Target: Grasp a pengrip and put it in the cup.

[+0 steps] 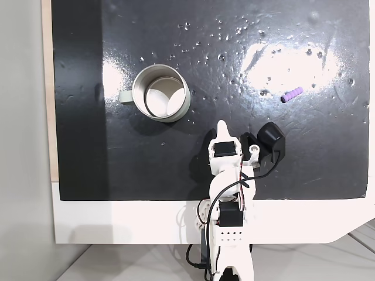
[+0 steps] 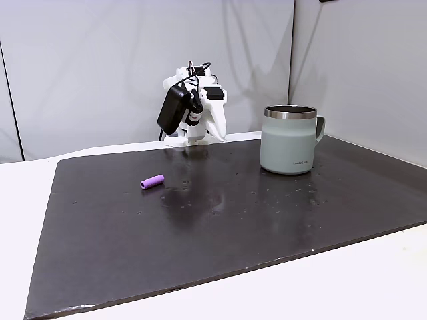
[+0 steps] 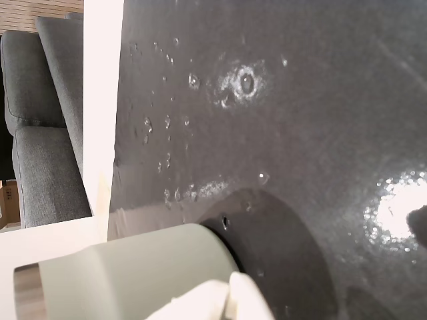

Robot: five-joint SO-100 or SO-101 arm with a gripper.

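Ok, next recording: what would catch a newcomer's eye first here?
Probably the pale grey-green mug standing upright on the black mat, left of centre in the top-down fixed view. Next, the tiny purple pengrip lying alone far to the right, well apart from the folded white arm at the mat's near edge.

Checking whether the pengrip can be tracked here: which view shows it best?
A fixed view from the side shows the pengrip best: lying alone on the dark mat, ribbing faintly visible. The top-down fixed view shows it smaller, near glare.

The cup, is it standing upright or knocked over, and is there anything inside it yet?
Upright and empty: the cup stands on its base, and from above its whitish inside is bare. The pengrip lies on the mat.
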